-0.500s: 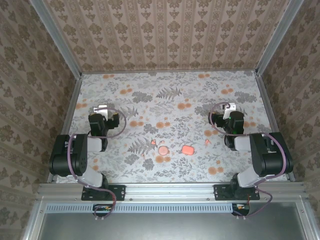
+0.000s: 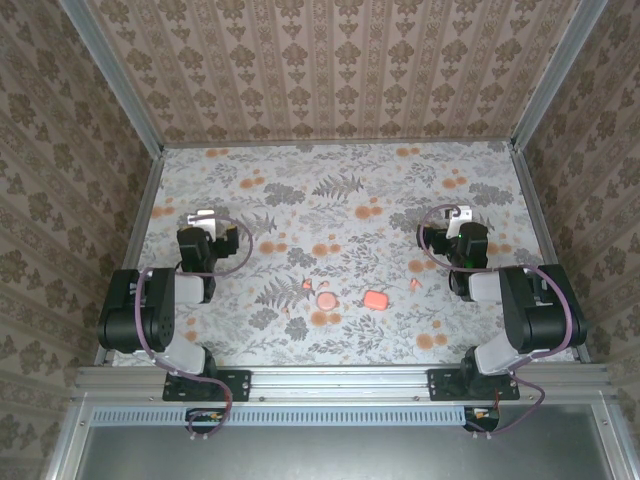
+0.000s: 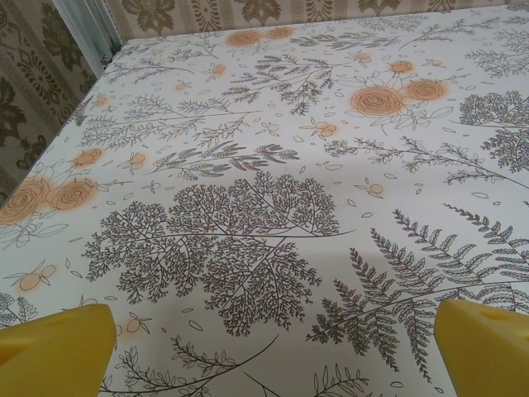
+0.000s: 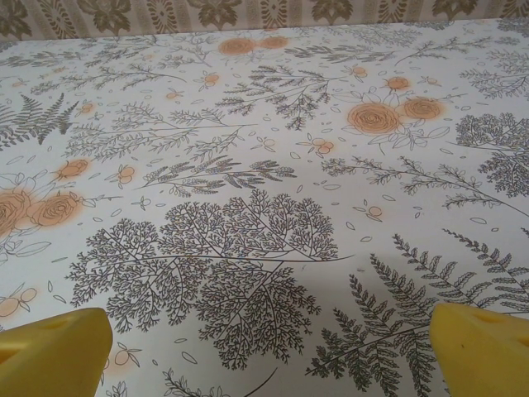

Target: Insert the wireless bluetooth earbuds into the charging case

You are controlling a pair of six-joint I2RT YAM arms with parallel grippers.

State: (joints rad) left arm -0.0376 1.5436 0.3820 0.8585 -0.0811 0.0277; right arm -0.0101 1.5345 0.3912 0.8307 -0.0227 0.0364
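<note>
Salmon-pink and pill-shaped, the charging case (image 2: 376,299) lies flat on the flowered table cover (image 2: 350,180) in the lower middle of the top view, between the two arms. It sits below and left of the right claw (image 2: 458,214) and well to the right of the left claw (image 2: 204,217), touching neither. One tiny pink earbud (image 2: 416,284) lies a little to the right of the case, near the right arm. The other earbud (image 2: 308,287) lies to the case's left, just beside a round flat pink disc (image 2: 326,299).

Both arms are folded at the elbow near the table's lower edge, with their claws pointing toward the far wall. In each wrist view the yellow fingertips (image 3: 50,351) sit in the bottom corners of the frame, wide apart with nothing between them, so both claws gape open. Under them the smooth cover is printed with grey ferns and orange roses.
</note>
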